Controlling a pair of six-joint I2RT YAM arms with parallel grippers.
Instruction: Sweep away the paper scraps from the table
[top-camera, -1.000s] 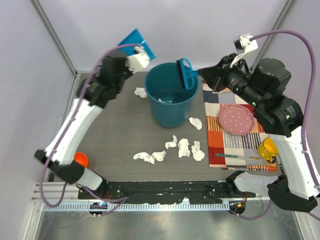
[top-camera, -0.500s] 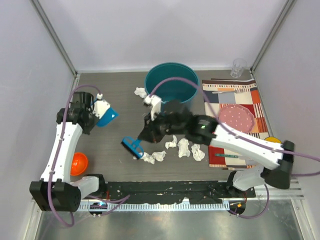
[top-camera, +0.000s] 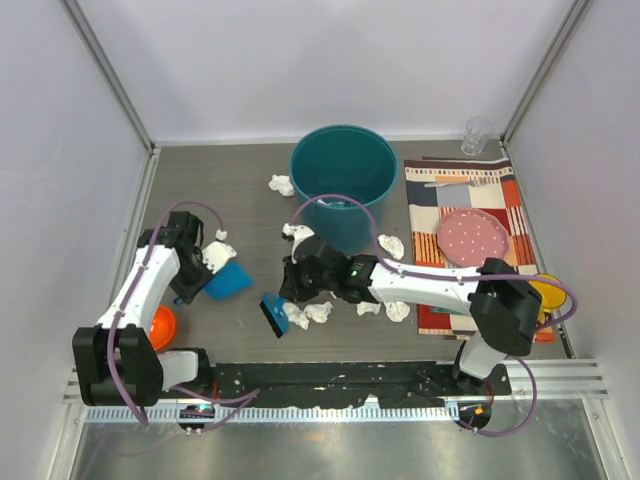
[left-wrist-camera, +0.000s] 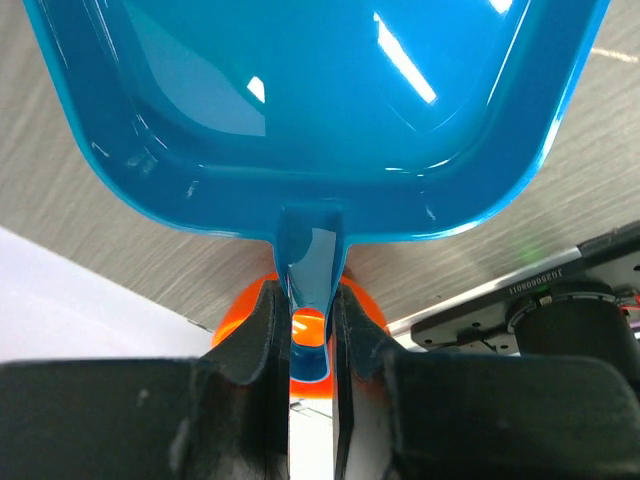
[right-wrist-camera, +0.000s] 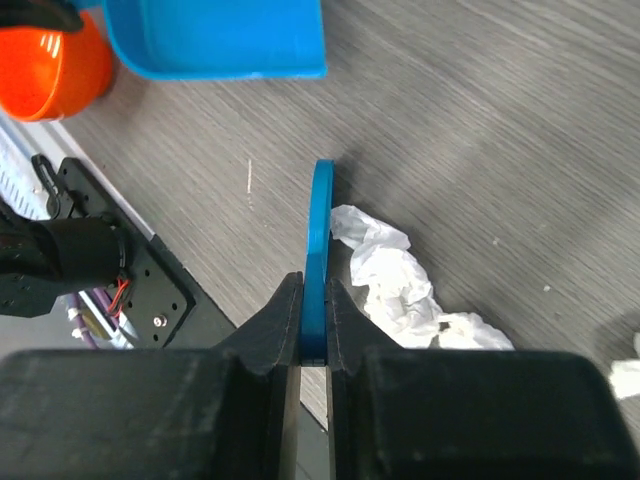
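Note:
Small crumpled white paper scraps lie on the dark wood-grain table (top-camera: 230, 205): a pair (top-camera: 308, 314) by the brush, two more (top-camera: 385, 309) right of them, one (top-camera: 391, 246) beside the bin, one (top-camera: 295, 231) and one (top-camera: 281, 184) left of the bin. My right gripper (top-camera: 290, 298) is shut on a blue brush (top-camera: 273, 316), set down just left of the near pair; in the right wrist view the brush (right-wrist-camera: 321, 225) stands edge-on against a wad (right-wrist-camera: 392, 282). My left gripper (top-camera: 207, 277) is shut on the handle of a blue dustpan (top-camera: 230, 281), which is held low over the table left of the brush. The pan (left-wrist-camera: 320, 110) looks empty.
A teal bin (top-camera: 343, 185) stands at the back centre with some paper inside. A striped placemat (top-camera: 450, 275) on the right holds a pink plate (top-camera: 472, 238), cutlery and a yellow cup (top-camera: 545, 293). A clear glass (top-camera: 478, 133) stands behind it. An orange bowl (top-camera: 162, 323) sits near the left arm.
Both arms came down from over the bin. The dustpan has dropped low over the table, nearer and slightly to the left. The brush has moved a little nearer, beside the near wads.

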